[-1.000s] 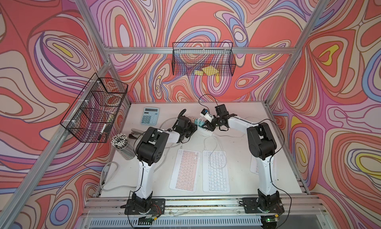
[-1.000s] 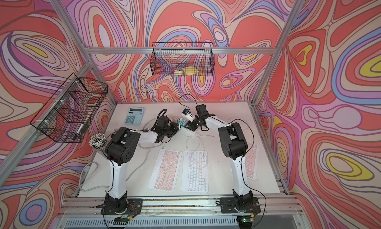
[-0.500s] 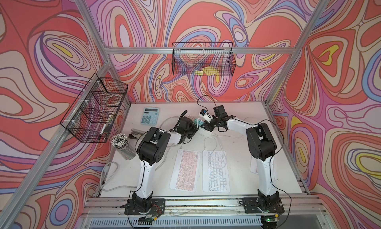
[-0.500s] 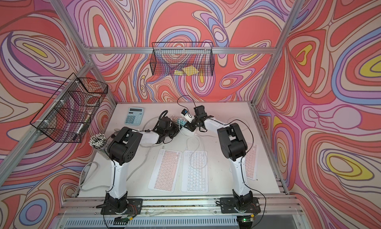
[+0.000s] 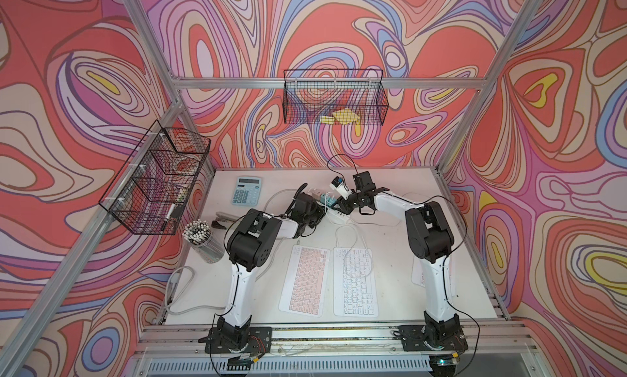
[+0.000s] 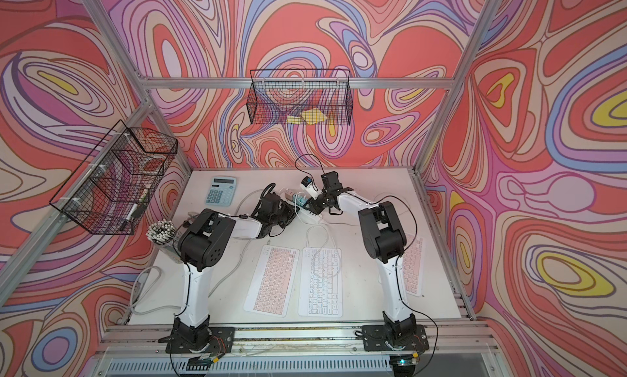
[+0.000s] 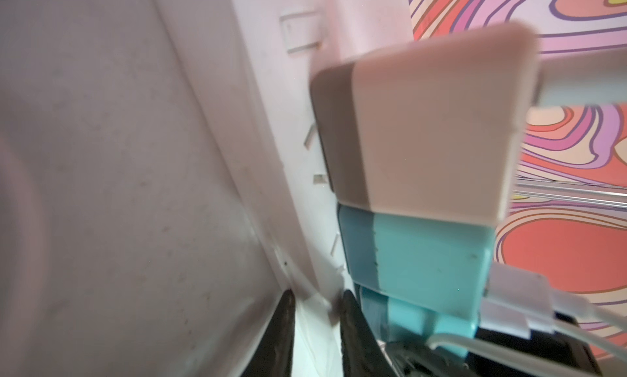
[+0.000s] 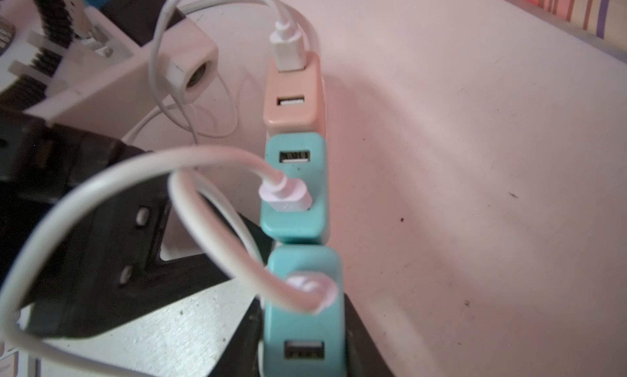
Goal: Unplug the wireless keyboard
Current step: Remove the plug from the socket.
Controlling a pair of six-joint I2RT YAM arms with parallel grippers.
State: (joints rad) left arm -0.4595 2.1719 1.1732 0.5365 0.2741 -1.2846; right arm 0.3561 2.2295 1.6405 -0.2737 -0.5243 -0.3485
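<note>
Right wrist view has the right hand (image 8: 303,311) clamped across the nearest teal charger (image 8: 305,327) (cable (image 8: 281,295) plugged in), upright on the power strip (image 7: 291,138). Left hand (image 7: 315,311) straddles the strip edge, grip unclear; white keyboard (image 5: 359,297) lies nearer the bases.

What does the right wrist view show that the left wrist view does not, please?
Only the right wrist view shows the USB ports and the right claw clasping the nearest teal charger. Only the left wrist view shows empty slots on the power strip. Both show the peach charger beside the middle teal charger.
</note>
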